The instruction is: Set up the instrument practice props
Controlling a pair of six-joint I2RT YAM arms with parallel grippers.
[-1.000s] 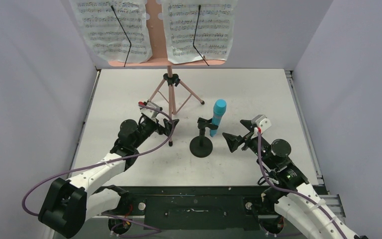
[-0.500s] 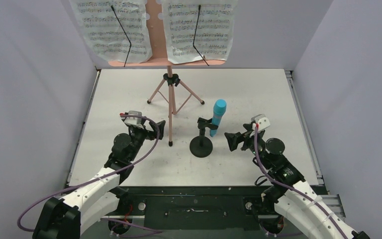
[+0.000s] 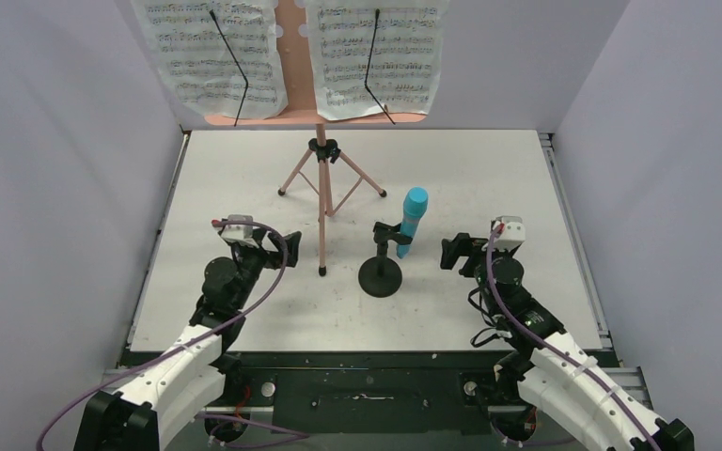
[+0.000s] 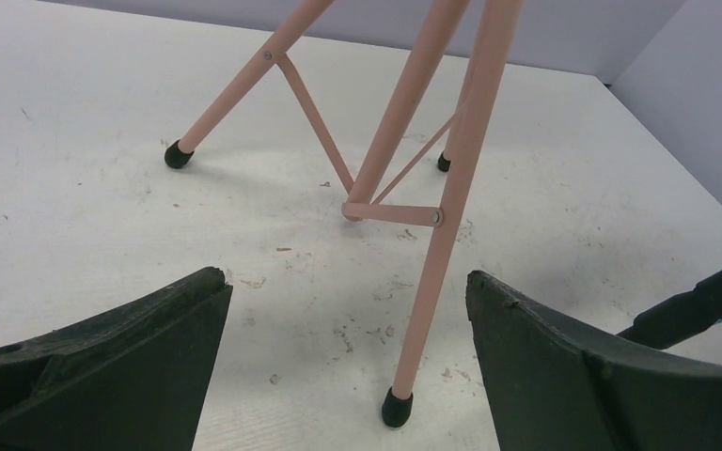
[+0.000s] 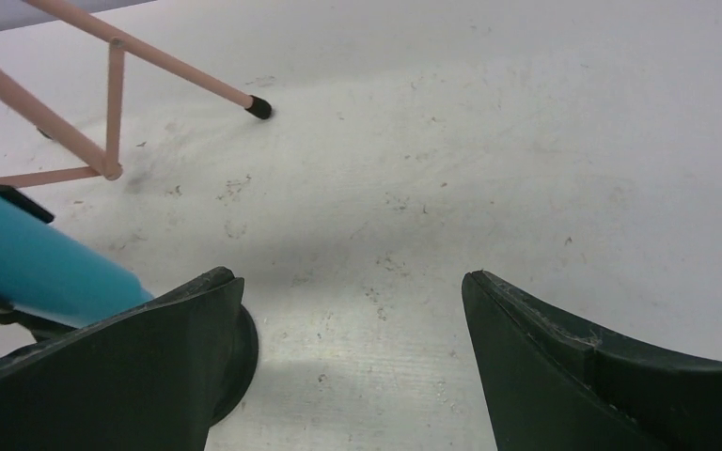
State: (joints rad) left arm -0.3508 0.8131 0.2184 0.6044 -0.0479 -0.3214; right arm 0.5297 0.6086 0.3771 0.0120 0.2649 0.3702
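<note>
Props look set up; both tools empty.
You have the pink music stand [image 3: 321, 188] upright at the back of the tabletop [image 3: 526, 188], carrying both sheet-music pages [image 3: 214, 56]. The teal microphone [image 3: 412, 221] sits tilted in the black mic stand [image 3: 381, 272] beside it. Your left tool [image 3: 277, 242] and right tool [image 3: 456, 252] flank the props, jaws apart, gripping nothing. Little seems left.

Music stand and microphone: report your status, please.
Left hand open, empty. Right hand open, empty. Music stand upright, pages on it; microphone clipped in mic stand. No obstruction seen.
</note>
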